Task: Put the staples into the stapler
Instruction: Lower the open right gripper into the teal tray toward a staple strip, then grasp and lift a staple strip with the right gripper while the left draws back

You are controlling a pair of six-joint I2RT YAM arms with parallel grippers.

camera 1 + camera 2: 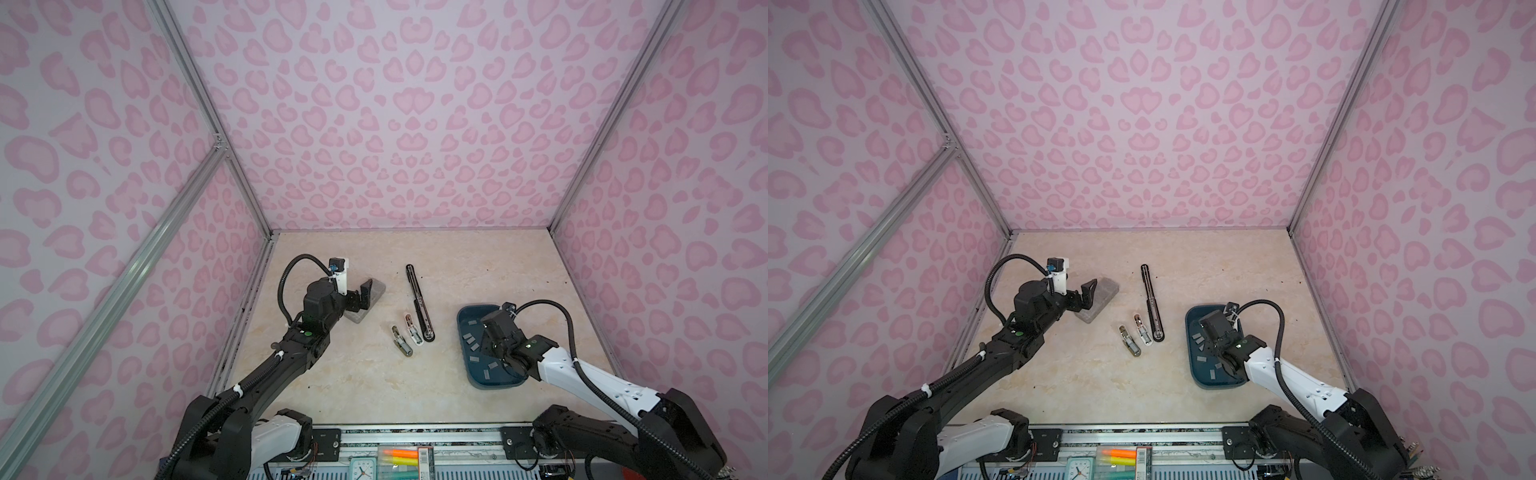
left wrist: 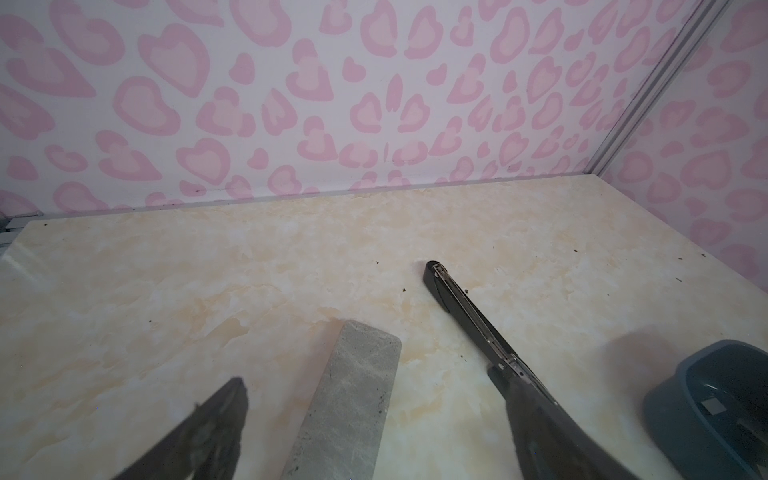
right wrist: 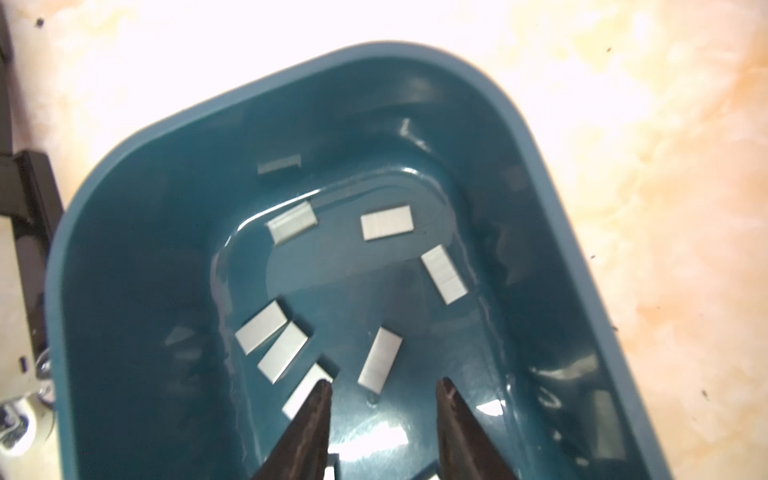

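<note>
The black stapler [image 1: 419, 303] [image 1: 1152, 303] lies opened out flat in the middle of the table, and shows as well in the left wrist view [image 2: 465, 316]. The staples [image 1: 471, 340] [image 1: 1200, 340] are several short silver strips scattered on the floor of a dark blue tray [image 1: 465, 316] [image 1: 1192, 322]. My right gripper [image 3: 384, 382] is down inside the tray, open, with bare tray floor between its fingers. One strip [image 3: 380, 359] lies just ahead of the gap and another beside a fingertip [image 3: 322, 392]. My left gripper [image 1: 360, 298] [image 2: 370, 382] hangs open over a grey block.
The grey speckled block [image 1: 372, 305] [image 2: 353, 395] lies left of the stapler under my left gripper. Two small metal pieces [image 1: 401, 340] [image 1: 413, 330] lie near the stapler's near end. Pink patterned walls close in the table on three sides.
</note>
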